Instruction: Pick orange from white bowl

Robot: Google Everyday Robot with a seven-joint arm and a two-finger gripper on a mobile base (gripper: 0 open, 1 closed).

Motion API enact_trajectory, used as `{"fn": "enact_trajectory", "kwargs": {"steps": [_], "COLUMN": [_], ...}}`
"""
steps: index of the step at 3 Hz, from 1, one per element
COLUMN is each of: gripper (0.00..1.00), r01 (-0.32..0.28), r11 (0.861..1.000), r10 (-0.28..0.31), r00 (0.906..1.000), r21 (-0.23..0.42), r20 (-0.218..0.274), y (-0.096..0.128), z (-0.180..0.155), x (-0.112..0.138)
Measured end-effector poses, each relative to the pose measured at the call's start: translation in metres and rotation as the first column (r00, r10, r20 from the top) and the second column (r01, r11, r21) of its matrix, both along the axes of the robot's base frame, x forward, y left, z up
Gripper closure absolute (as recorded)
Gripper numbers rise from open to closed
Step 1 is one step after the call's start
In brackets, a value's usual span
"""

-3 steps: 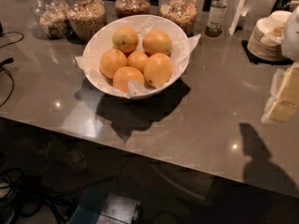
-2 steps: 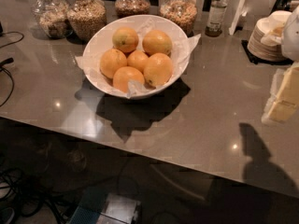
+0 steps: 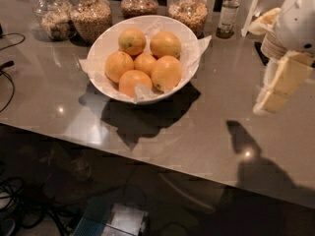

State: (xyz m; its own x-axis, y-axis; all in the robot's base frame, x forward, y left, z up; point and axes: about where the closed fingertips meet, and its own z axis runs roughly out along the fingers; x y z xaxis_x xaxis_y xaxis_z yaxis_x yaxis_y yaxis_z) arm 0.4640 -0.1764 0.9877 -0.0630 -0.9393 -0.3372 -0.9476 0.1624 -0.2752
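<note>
The pincer (image 3: 266,103) hung above the right end of the worktop (image 3: 216,107), well apart from the white bowl (image 3: 100,47). To the pincer's left, a bare stretch of worktop lay between it and the bowl's rim. Access from above the bowl was open. The orange (image 3: 132,41) sat at the bowl's rear, on the side away from the pincer, with the other oranges (image 3: 166,73) packed against it. Four jars (image 3: 91,17) stood in a row just behind the bowl, obstructing a rear approach. A bottle (image 3: 228,14) stood behind and left of the pincer. A stack of dishes (image 3: 268,45) stood close behind it.
</note>
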Motion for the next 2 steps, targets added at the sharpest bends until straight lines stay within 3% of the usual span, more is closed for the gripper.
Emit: {"fn": "enact_trajectory", "kwargs": {"steps": [1,2], "gripper": [0.0,0.0], "r01": [-0.125,-0.218], "r11": [0.985,0.96], "r10": [0.12,0.205], "r00": [0.9918,0.9745], "r21": [0.117,0.177], "r20": [0.042,0.091], "y": [0.041,0.086], "z": [0.015,0.031], "x": [0.02,0.04]}}
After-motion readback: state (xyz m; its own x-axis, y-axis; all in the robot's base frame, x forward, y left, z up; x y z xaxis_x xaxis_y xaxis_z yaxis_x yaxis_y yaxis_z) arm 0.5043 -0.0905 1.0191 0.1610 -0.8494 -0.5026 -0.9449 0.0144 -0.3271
